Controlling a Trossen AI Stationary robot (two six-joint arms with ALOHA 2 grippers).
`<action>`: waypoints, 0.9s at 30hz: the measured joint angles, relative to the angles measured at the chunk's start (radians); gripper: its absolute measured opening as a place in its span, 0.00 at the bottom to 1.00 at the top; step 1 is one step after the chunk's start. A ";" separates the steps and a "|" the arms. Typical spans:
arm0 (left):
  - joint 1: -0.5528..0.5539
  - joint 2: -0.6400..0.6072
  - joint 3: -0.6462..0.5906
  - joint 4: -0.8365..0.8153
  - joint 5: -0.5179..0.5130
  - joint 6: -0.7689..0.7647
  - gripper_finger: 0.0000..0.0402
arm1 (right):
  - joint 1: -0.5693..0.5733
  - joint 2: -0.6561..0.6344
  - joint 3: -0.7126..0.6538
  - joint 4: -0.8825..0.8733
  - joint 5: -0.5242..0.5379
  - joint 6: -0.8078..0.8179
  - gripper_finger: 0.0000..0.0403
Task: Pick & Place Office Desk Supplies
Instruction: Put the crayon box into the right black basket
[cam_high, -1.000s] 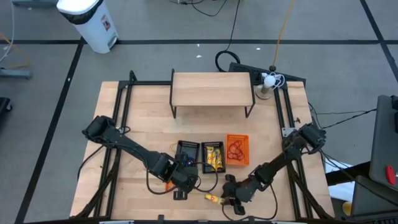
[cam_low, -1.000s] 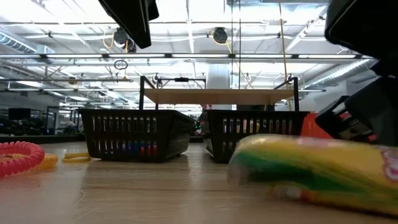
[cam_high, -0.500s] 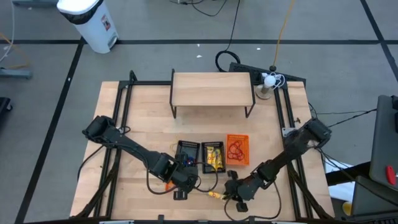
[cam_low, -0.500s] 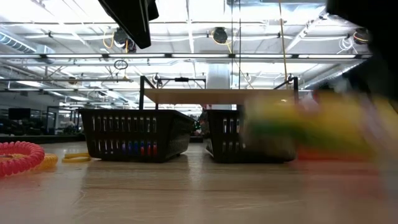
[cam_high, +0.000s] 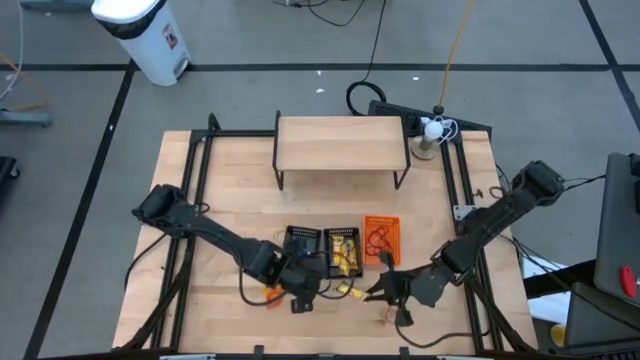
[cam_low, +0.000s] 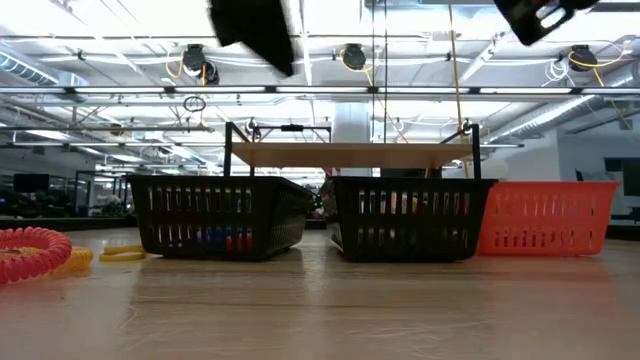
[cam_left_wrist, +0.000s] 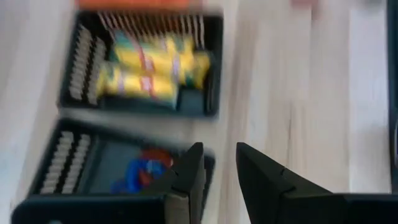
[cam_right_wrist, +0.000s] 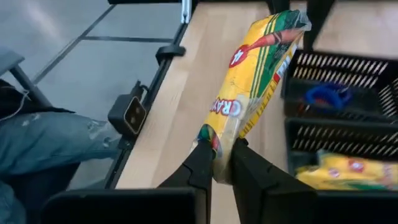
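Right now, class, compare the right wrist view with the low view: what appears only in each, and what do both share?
Only the right wrist view shows the right gripper shut on a yellow crayon packet, blue bands in a basket, and a person's jeans beside the table. Only the low view shows the orange basket, a red coil and the ceiling lights. Both show the black baskets and the wooden tabletop.

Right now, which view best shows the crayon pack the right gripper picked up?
Right wrist view: the yellow crayon pack is pinched in the right gripper. High view shows only a yellow speck; low and left wrist views miss it.
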 joint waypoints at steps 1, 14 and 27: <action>0.005 0.000 0.000 0.035 -0.013 0.008 0.24 | -0.007 -0.004 0.000 -0.002 0.011 -0.018 0.06; 0.081 0.003 -0.001 0.330 0.271 0.097 0.25 | -0.050 -0.011 0.002 -0.157 0.062 -0.088 0.06; 0.132 0.002 -0.001 0.322 0.305 0.018 0.55 | -0.049 -0.010 0.000 -0.156 0.081 -0.087 0.06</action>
